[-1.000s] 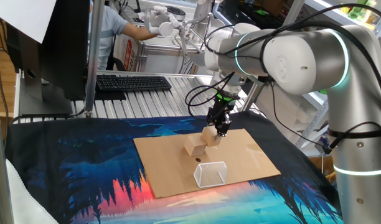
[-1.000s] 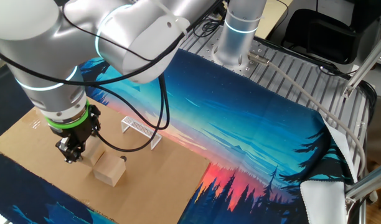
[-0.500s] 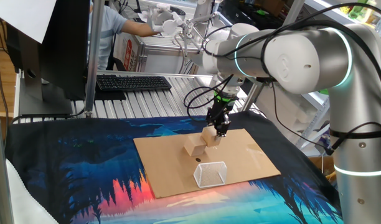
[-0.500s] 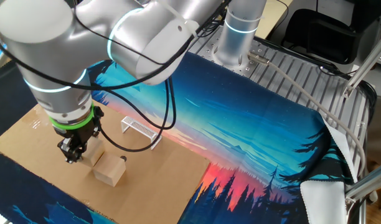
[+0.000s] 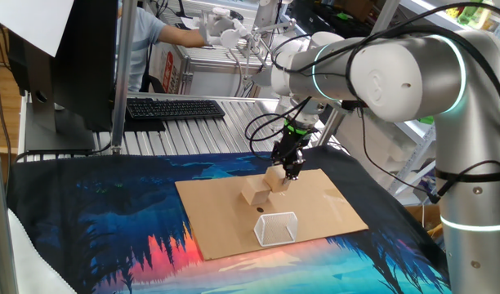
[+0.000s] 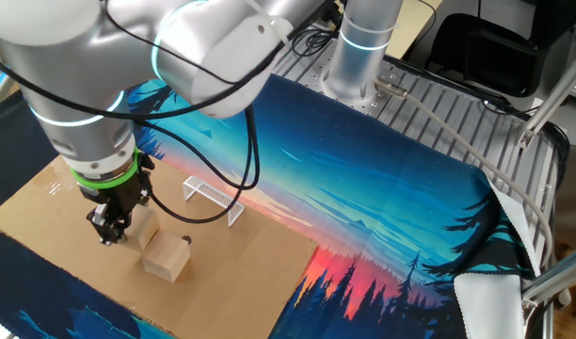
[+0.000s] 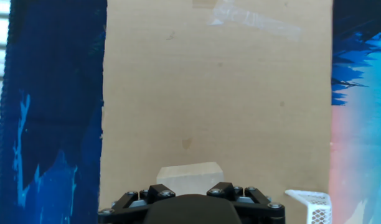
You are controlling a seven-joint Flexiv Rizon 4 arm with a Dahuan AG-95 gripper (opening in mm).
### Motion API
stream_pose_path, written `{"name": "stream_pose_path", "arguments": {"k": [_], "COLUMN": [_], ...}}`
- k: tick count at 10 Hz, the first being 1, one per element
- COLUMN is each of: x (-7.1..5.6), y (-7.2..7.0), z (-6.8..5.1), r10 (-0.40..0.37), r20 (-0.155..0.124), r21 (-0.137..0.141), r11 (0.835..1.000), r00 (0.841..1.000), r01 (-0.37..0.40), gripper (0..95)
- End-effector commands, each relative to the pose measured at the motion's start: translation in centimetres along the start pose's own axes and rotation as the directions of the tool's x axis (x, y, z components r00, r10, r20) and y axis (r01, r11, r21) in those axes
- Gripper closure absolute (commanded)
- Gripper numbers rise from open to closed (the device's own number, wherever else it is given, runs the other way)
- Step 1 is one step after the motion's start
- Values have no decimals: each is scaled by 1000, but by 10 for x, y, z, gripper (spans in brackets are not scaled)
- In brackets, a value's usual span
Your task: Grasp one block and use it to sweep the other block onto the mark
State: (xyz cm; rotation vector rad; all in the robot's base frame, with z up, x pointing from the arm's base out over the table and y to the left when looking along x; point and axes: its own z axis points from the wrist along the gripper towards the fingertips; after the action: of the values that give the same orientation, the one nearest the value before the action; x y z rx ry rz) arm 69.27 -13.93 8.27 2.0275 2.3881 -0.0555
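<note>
My gripper [image 5: 289,169] reaches down onto a brown cardboard sheet [image 5: 315,204] and is shut on a pale wooden block [image 5: 275,180] that rests on the sheet. The other block [image 5: 254,193] lies right beside it, toward the camera and to the left, touching or nearly touching. The mark [image 5: 261,210], a tiny dark dot, sits just in front of that free block. In the other fixed view the gripper [image 6: 106,229] holds its block [image 6: 142,230], with the free block [image 6: 166,260] and the mark [image 6: 186,241] to the right. The hand view shows the held block [image 7: 189,174] past the gripper [image 7: 189,190].
A white mesh box stands on the cardboard in front of the mark, also seen as the box [image 6: 213,195] and the box [image 7: 312,203]. A printed blue and red cloth [image 5: 111,229] surrounds the sheet. A keyboard [image 5: 175,108] lies behind.
The gripper and both blocks keep their places. Only the arm's upper links have shifted slightly.
</note>
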Motion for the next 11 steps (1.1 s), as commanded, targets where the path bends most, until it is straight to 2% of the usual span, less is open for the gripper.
{"name": "stream_pose_path", "arguments": {"k": [1,2,7,10,11], "x": [1,1,1,-2,-4], "y": [-4,-4,-4,4,9], "z": [-1,-1,-1,0,1], "r10": [-51,-49,1,25,28], "r20": [18,31,48,52,61], "r21": [-28,-34,-65,-73,-74], "r11": [998,998,998,997,997], "r00": [999,998,999,998,998], "r01": [51,50,2,-21,-23], "gripper": [950,950,950,950,950]}}
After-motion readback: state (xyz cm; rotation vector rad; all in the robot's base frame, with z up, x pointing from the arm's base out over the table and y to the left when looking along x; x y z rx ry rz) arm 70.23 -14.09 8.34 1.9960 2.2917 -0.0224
